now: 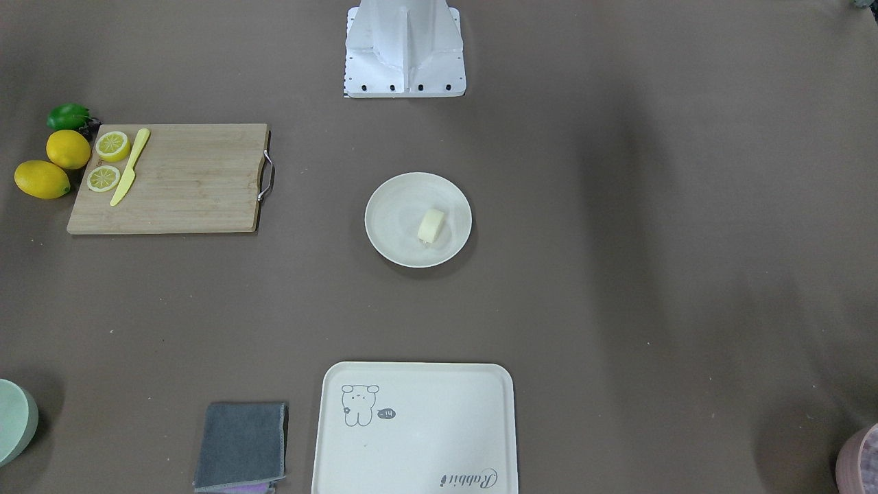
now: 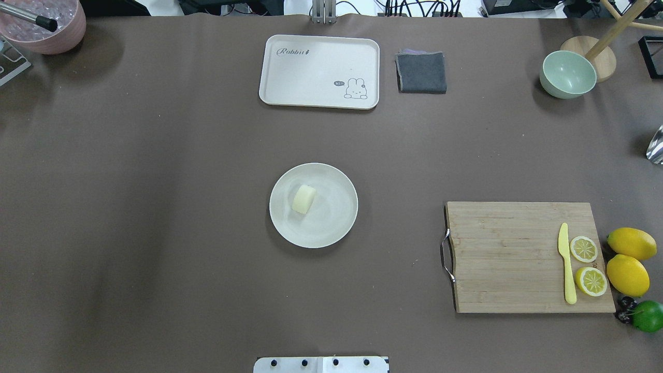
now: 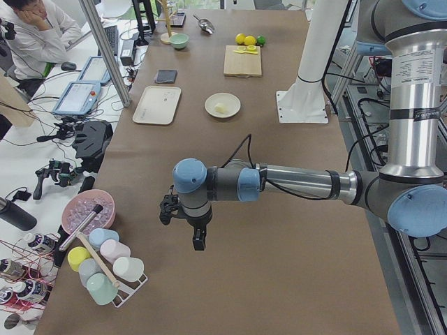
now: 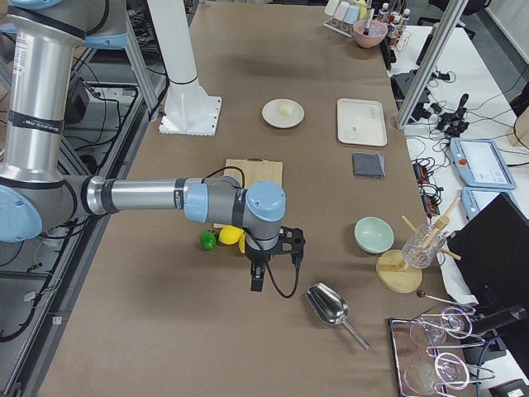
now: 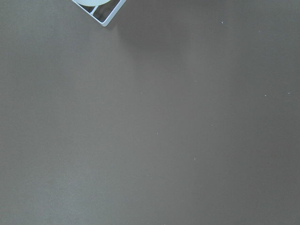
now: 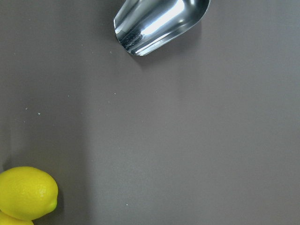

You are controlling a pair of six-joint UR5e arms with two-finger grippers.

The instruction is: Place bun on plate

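Note:
The pale cream bun (image 2: 303, 199) lies on its side on the round off-white plate (image 2: 331, 220) at the table's middle, a little toward the robot's left of the plate's centre; the front-facing view shows the same bun (image 1: 431, 226) on the plate (image 1: 394, 209). Neither gripper is near them. My left gripper (image 3: 198, 241) hangs over bare table far out at the left end, and my right gripper (image 4: 256, 283) hangs far out at the right end beside the lemons. Both show only in the side views, so I cannot tell whether they are open or shut.
A cream tray (image 2: 318, 71) and a grey cloth (image 2: 421, 72) lie at the far edge. The wooden cutting board (image 2: 518, 257) carries a yellow knife (image 2: 566, 262) and lemon slices, with lemons (image 2: 628, 274) beside it. Also present: a green bowl (image 2: 567, 74), a pink bowl (image 2: 46, 26), a metal scoop (image 6: 159, 23).

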